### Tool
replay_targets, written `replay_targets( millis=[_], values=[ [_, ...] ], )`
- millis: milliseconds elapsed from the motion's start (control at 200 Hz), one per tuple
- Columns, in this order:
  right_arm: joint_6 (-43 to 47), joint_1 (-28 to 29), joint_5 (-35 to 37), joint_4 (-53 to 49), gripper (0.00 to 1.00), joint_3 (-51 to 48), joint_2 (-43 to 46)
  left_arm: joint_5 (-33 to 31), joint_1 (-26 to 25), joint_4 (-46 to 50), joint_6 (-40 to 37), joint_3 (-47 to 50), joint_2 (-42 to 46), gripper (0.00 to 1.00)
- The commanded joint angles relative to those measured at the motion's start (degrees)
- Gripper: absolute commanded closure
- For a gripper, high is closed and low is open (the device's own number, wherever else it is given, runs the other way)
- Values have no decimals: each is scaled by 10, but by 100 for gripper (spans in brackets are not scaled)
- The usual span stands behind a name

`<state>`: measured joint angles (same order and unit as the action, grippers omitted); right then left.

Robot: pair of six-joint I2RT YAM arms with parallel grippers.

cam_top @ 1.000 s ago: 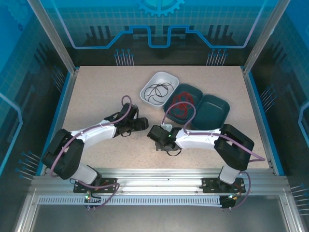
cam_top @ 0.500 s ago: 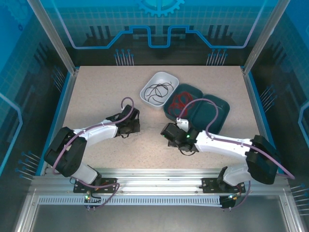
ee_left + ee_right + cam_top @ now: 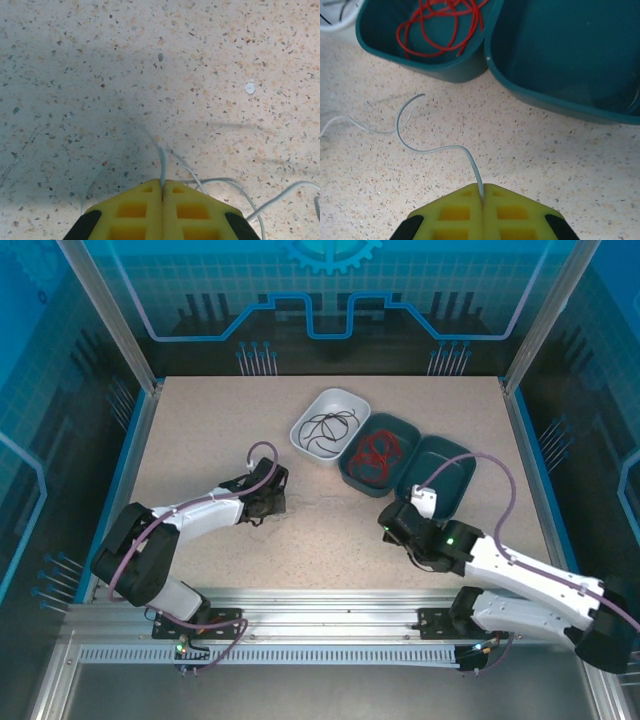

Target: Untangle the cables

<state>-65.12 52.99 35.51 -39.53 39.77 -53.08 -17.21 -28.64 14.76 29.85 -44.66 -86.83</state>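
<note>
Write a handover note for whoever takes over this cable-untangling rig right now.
Left gripper: shut on a white cable.
Right gripper: shut on a white cable as well; same one or not, I cannot tell.
Done: black cables in the white tray, red cables in a teal tray.
Left: separate the white ones, probably into the second teal tray.

White cable (image 3: 440,148), red cables (image 3: 375,452) (teal bin (image 3: 445,67))
</note>
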Motion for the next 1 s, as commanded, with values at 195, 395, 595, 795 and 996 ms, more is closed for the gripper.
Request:
replay_targets(
  millis=[195,395,595,795,996],
  values=[
    [53,-18,74,-123,98,62,71,-17,23,11,-7,17,4,100],
    [103,-44,88,-175,98,137,74,-11,37,8,-3,26,4,100],
    [162,-97,68,-187,100,189,79,-6,41,7,-6,28,7,100],
    [216,-163,25,-190,100,229,75,-1,42,6,-6,29,12,98],
    [273,-214,-13,-178,98,274,49,36,42,-2,-8,31,26,77]
  ],
)
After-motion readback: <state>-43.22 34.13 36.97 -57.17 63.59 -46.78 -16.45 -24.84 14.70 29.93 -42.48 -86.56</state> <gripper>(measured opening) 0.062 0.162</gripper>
